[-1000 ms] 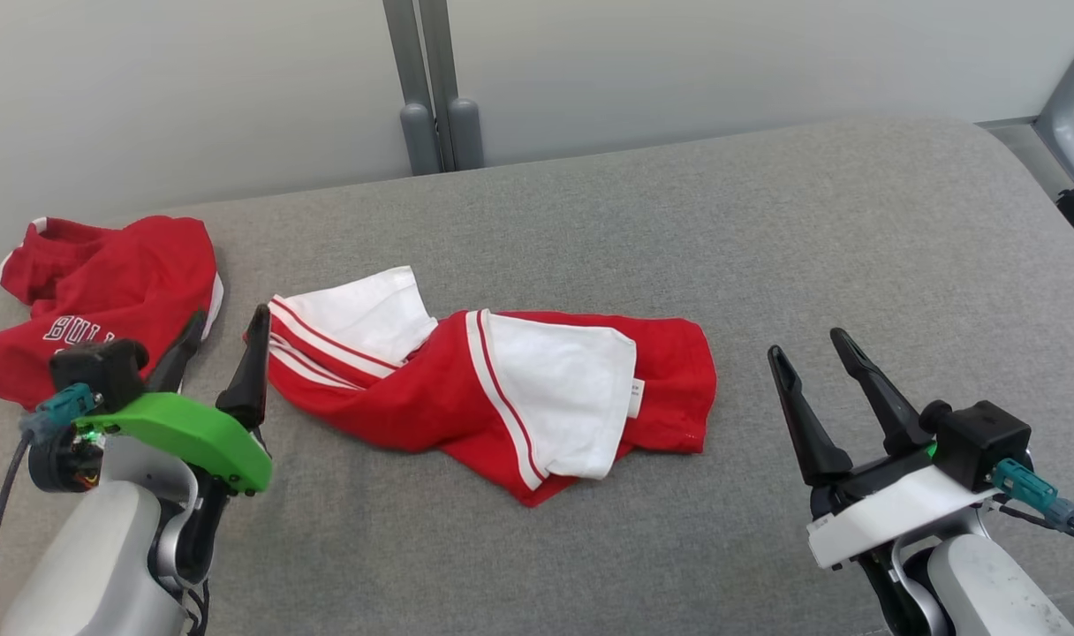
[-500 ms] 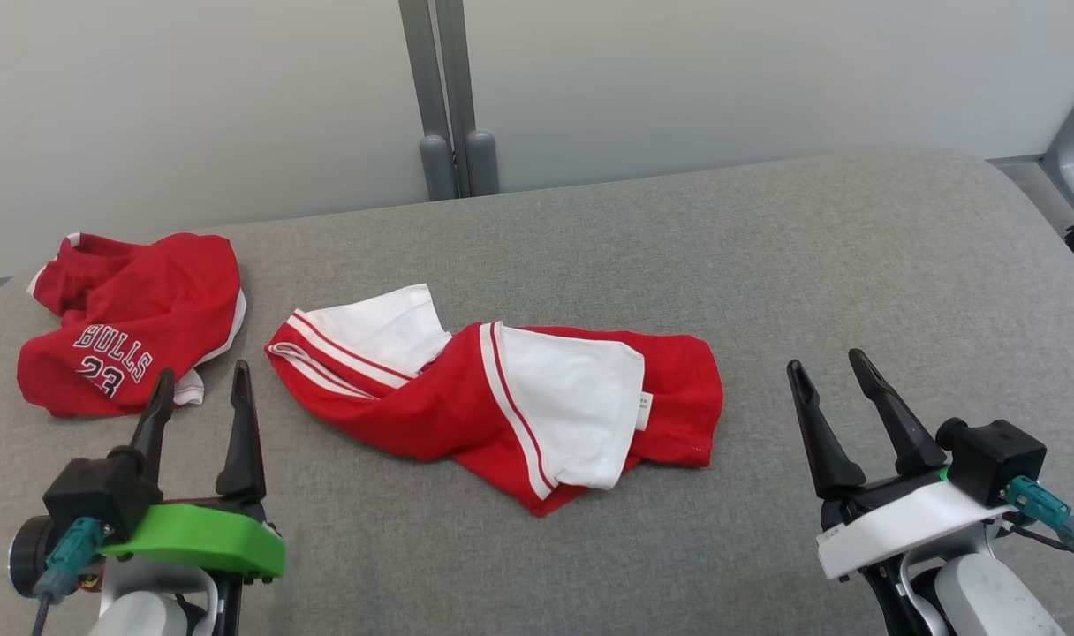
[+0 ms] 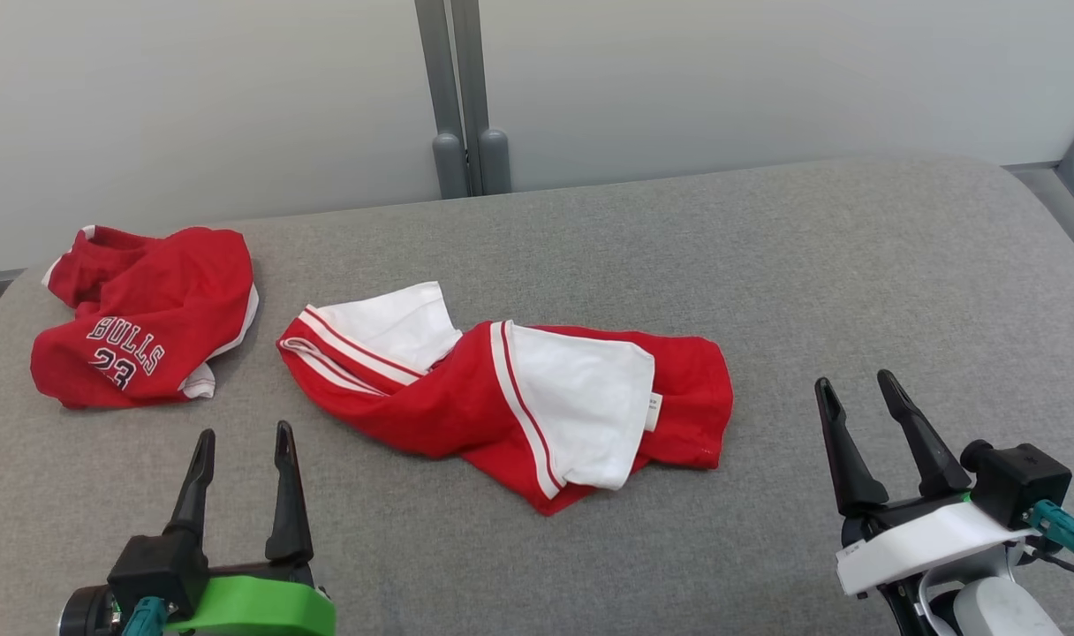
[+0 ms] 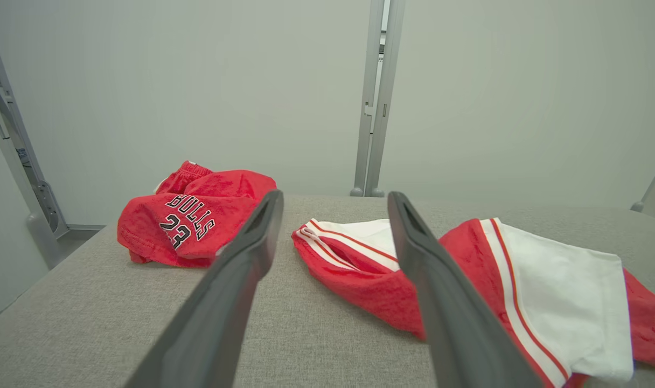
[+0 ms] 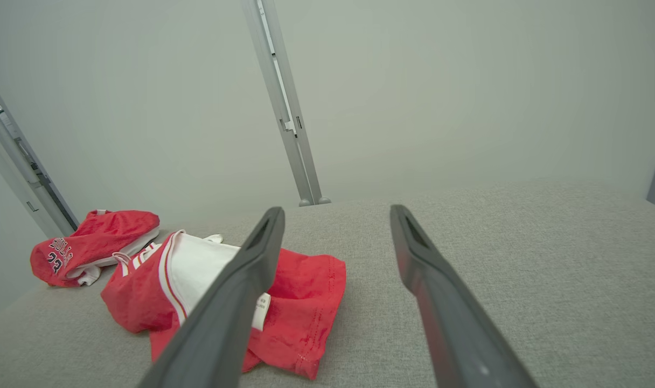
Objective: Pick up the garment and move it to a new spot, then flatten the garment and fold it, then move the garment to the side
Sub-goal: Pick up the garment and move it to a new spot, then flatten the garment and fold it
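First step, the pick-up: left gripper [image 3: 244,431] and right gripper [image 3: 854,380] both open, empty.
Crumpled red-and-white garment [image 3: 502,406] lies in the middle of the bench [image 3: 767,265]; next, I judge, they must reach and grasp it.

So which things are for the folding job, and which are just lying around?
For the job: red-and-white garment; left gripper and right gripper, both open.
Just lying about, probably: red Bulls garment; grey posts.
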Controlling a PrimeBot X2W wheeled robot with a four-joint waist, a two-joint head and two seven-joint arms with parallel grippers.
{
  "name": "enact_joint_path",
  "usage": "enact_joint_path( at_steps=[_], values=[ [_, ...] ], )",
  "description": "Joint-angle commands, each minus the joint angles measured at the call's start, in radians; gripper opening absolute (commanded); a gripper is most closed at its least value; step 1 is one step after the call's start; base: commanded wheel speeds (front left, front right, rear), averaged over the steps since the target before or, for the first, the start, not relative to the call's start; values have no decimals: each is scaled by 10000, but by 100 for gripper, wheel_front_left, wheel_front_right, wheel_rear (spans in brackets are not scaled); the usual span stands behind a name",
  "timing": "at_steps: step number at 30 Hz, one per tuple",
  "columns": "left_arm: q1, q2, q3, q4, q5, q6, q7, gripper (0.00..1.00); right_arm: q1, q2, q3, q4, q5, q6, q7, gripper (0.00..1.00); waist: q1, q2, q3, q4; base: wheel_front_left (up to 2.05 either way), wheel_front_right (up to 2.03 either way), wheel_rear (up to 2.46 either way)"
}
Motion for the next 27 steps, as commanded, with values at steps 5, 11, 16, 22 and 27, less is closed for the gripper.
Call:
enact_joint_path(
  at_steps=[5, 11, 16, 22, 27],
  values=[
    [-49, -292, 297, 239, 316, -395, -31, 100, 11, -67, 19, -16, -83, 4, -26, 100, 0, 0, 44, 35, 0, 0, 0],
    [-166, -563, 566, 485, 619, -752, -32, 100, -95, -87, 84, 9, -66, 4, -26, 100, 0, 0, 39, 22, 0, 0, 0],
    [-254, -681, 536, 647, 736, -924, -32, 100, -120, -72, 138, 31, -27, 4, -26, 100, 0, 0, 45, -29, 0, 0, 0],
    [-541, -967, -12, 829, 656, -1244, 312, 100, -167, -85, 137, 24, 3, 4, -28, 100, 0, 0, 122, -123, 0, 0, 0],
    [-1559, -1382, -1061, 1056, 702, -1965, 1347, 100, -327, -136, 103, -15, 7, 4, -26, 100, 0, 0, 369, -214, 0, 0, 0]
  ],
)
